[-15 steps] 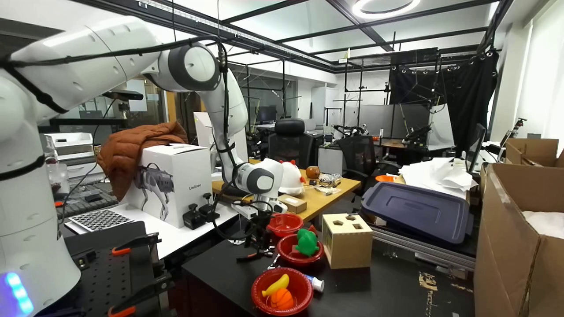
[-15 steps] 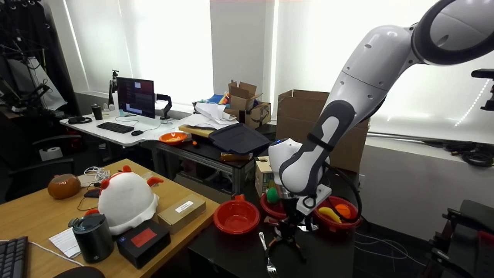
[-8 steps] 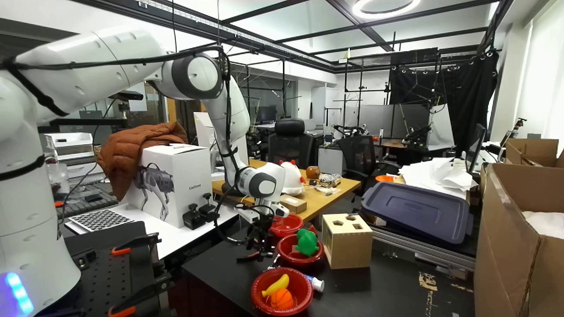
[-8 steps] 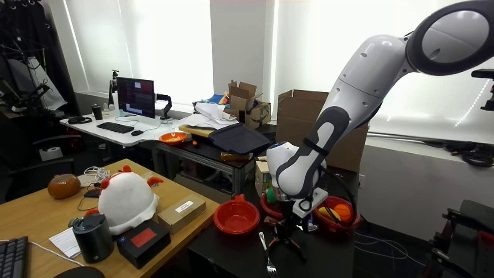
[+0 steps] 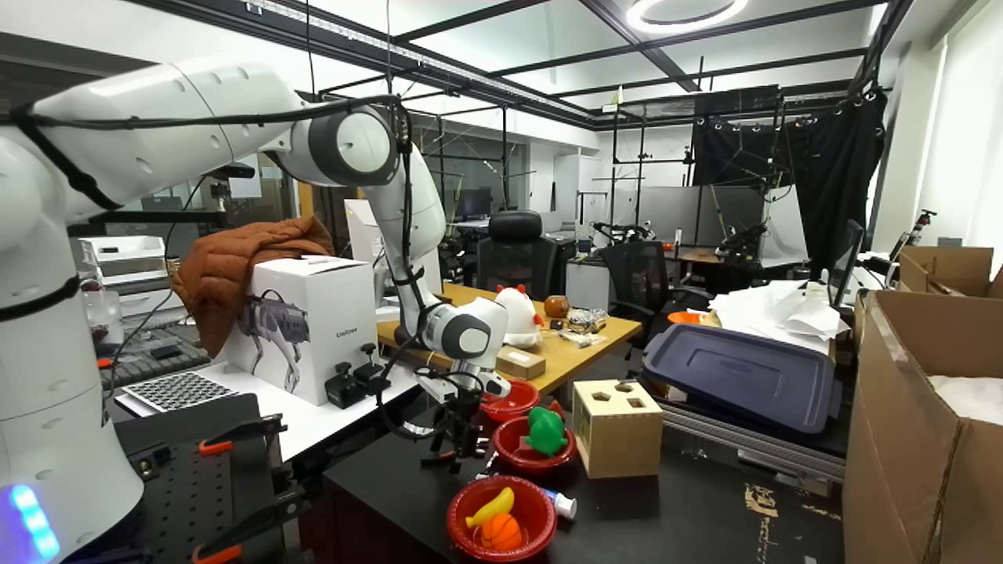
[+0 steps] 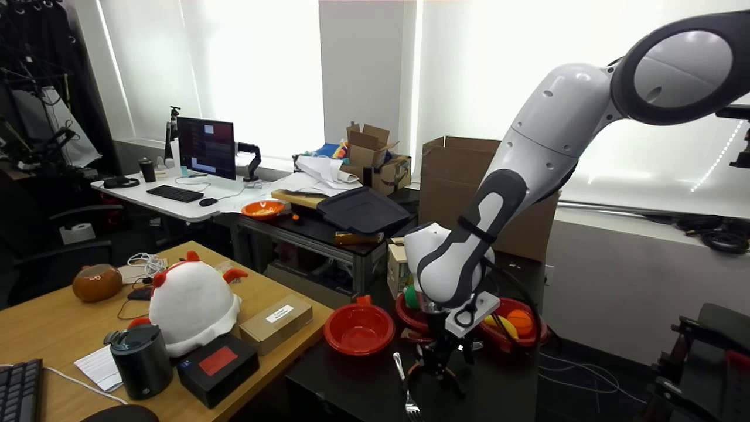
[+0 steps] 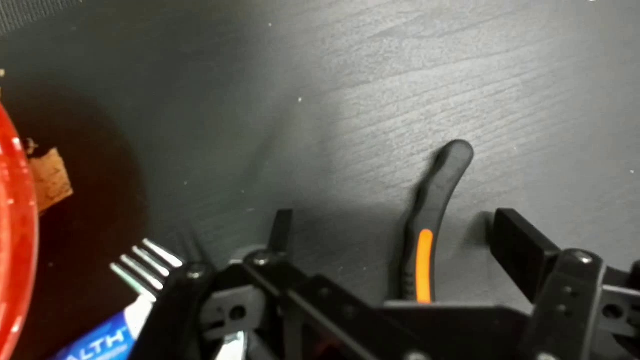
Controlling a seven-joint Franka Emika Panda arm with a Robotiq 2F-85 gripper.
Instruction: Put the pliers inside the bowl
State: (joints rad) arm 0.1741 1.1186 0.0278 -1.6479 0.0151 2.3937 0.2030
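The pliers lie on the black table. Their black handle with an orange stripe (image 7: 440,187) shows in the wrist view; the jaw end is hidden behind the gripper. They also show partly in an exterior view (image 5: 431,462). My gripper (image 7: 393,222) is open, with one handle between its fingers, nearer the right finger and touching neither as far as I see. The gripper is low over the pliers in both exterior views (image 5: 457,458) (image 6: 436,369). An empty red bowl (image 6: 358,333) stands beside them. It also shows partly behind the gripper (image 5: 513,398).
A red bowl (image 5: 504,458) holds a green toy. Another red bowl (image 5: 457,521) holds a banana and an orange ball. A fork (image 6: 405,384) lies beside the gripper. A blue and white tube (image 7: 102,340) and a fork (image 7: 150,265) lie near it too. A wooden box (image 5: 619,439) stands behind.
The arm has come down and the gripper has dropped closer to the table over the pliers. The bowls and other objects have not moved.
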